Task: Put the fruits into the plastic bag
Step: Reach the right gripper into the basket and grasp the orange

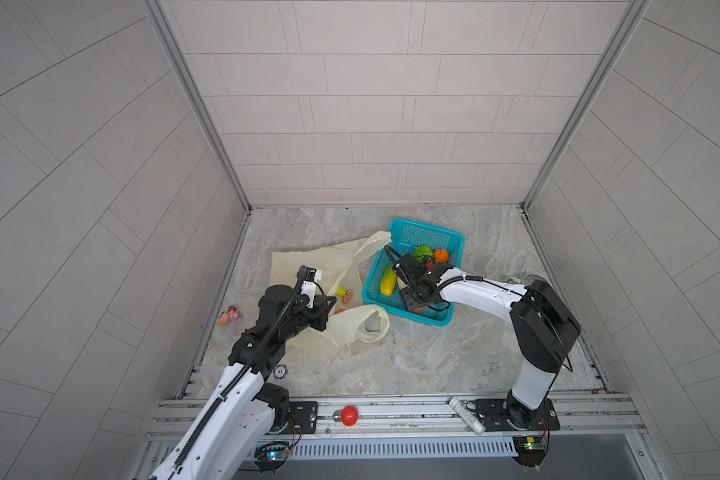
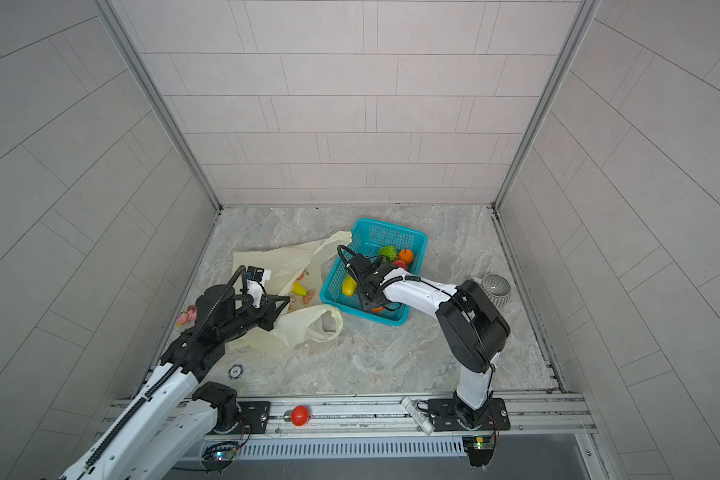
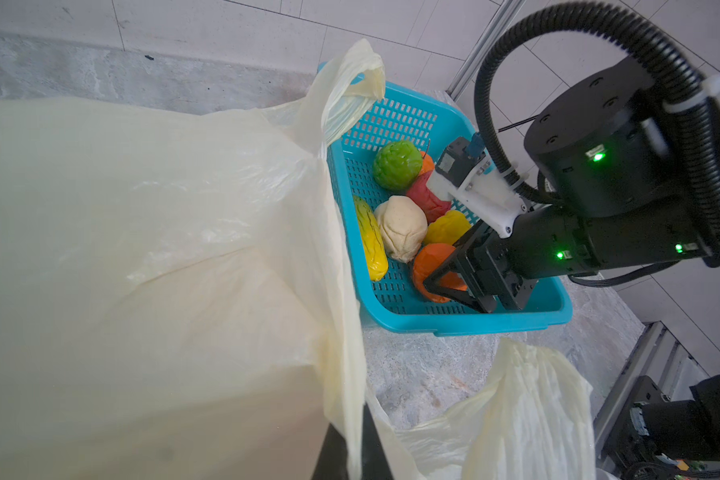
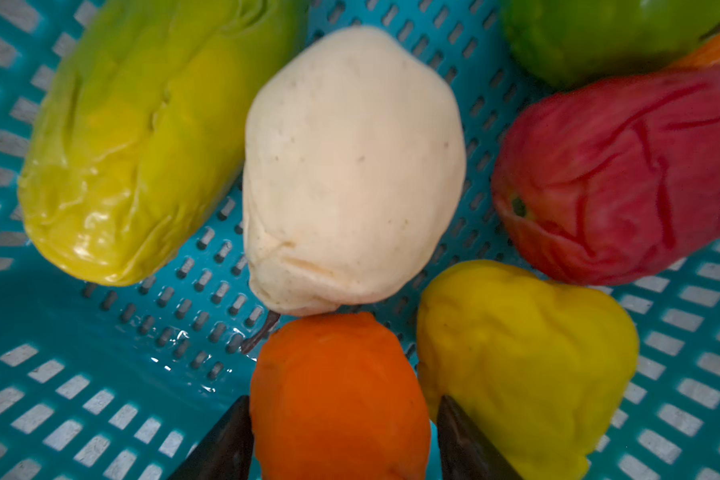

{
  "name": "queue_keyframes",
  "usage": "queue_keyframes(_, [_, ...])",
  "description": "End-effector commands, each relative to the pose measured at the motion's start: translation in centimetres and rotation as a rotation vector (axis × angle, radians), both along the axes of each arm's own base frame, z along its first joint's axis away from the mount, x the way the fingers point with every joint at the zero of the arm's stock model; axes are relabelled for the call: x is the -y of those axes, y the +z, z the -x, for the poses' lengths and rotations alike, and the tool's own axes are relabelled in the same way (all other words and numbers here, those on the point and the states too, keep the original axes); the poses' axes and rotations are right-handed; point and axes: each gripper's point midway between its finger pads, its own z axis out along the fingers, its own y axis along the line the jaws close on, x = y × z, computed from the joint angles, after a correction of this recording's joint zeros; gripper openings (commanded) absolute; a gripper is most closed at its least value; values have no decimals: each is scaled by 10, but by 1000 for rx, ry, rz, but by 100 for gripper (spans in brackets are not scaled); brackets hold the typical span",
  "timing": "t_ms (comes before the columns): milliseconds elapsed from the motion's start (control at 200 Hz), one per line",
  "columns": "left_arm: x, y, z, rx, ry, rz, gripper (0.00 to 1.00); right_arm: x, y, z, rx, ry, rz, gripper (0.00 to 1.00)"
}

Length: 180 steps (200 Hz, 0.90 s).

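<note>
Inside right pincer (image 4: 342,401), orange fruit (image 4: 337,365)

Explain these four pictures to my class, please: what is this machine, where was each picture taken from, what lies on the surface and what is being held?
The machine is two white-and-black robot arms fixed to a rail at the front, each ending in a two-fingered hand. Two pictures look down from overhead, side by side; the other two come from cameras on the arms' wrists. On the grey marbled tabletop lie a crinkly cream-yellow plastic bag, a teal mesh plastic basket of toy fruits and a small pink toy. The left hand is shut on the bag's edge. The right hand reaches into the basket, its open fingers either side of a round orange toy fruit that lies beside a beige one.
</note>
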Motion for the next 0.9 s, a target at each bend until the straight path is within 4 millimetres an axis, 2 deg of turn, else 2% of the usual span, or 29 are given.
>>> queue_keyframes(0, [3, 2, 0, 23, -18, 4, 0, 1, -14, 4, -22, -16, 4, 64])
queue_keyframes(125, [3, 1, -1, 21, -19, 3, 0, 1, -13, 0, -9, -22, -10, 54])
queue_keyframes(245, [3, 1, -1, 20, -18, 3, 0, 3, -1, -2, 19, -31, -38, 43])
queue_keyframes(350, [3, 1, -2, 20, -13, 4, 0, 3, 21, -3, 62, -23, -77, 35])
queue_keyframes(495, [3, 1, -2, 19, -15, 4, 0, -11, 63, -2, 132, 34, -194, 35])
queue_keyframes(626, [3, 0, -2, 18, -15, 4, 0, -50, 107, 4, 195, 205, -393, 37])
queue_keyframes(711, [3, 1, -2, 22, -12, 4, 0, -77, 127, 8, 228, 296, -510, 37])
queue_keyframes(816, [1, 2, -2, 30, -5, 0, 0, -113, 140, 17, 229, 404, -620, 37])
queue_keyframes(896, [0, 4, -3, 44, 1, -4, 0, -136, 140, 23, 195, 463, -647, 38])
